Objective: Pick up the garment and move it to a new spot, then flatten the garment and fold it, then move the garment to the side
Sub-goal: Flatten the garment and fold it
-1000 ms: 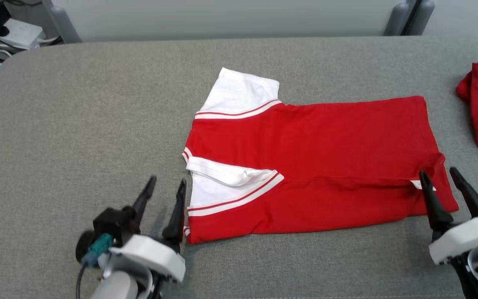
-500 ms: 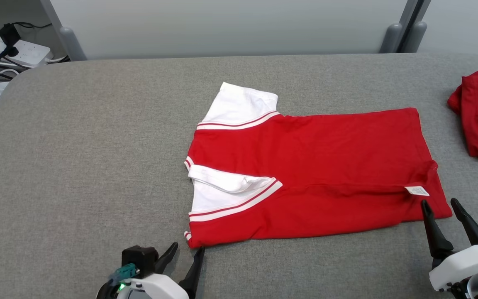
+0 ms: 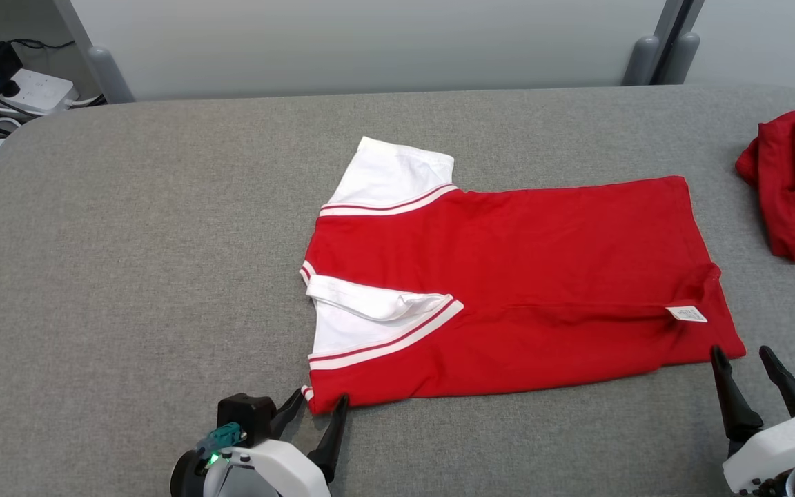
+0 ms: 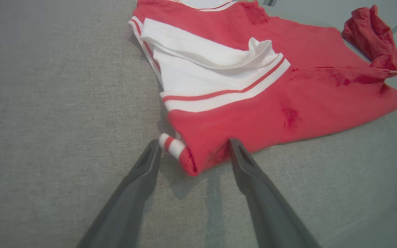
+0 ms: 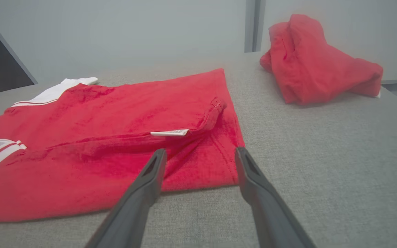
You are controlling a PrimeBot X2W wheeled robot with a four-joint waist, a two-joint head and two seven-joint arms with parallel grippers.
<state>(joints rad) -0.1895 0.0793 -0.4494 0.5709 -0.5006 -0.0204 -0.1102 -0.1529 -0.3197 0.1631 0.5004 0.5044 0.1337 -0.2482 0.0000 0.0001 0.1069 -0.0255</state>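
Shirt (image 3: pixel 508 276), red with white trim, lies flat near the middle of the grey surface (image 3: pixel 128 241). The sleeve end points to my left and the hem to my right. 1 white sleeve (image 3: pixel 397 172) sticks out at the far-left corner. The near long edge is folded over onto the body. A small white label (image 3: pixel 687 314) shows at the fold, close to the hem.

Left claw (image 3: pixel 321 397): spread, low at the near-left corner of the shirt. In the left wrist view that corner, with its bit of red-and-white striped cuff, sits between my 2 fingers. They are not closed on it, and nothing is held.

Right claw (image 3: pixel 740 352): spread, at the near-right hem corner. In the right wrist view 1 finger lies in front of the hem edge, and the other is over bare grey just beside the corner. I cannot tell whether either tip touches the cloth. Nothing is held.

A second red cloth (image 3: pixel 794 186) sits bunched at the far right of the surface, well apart from the shirt. Power strip (image 3: pixel 32 90) with cables lies off the surface, far left.
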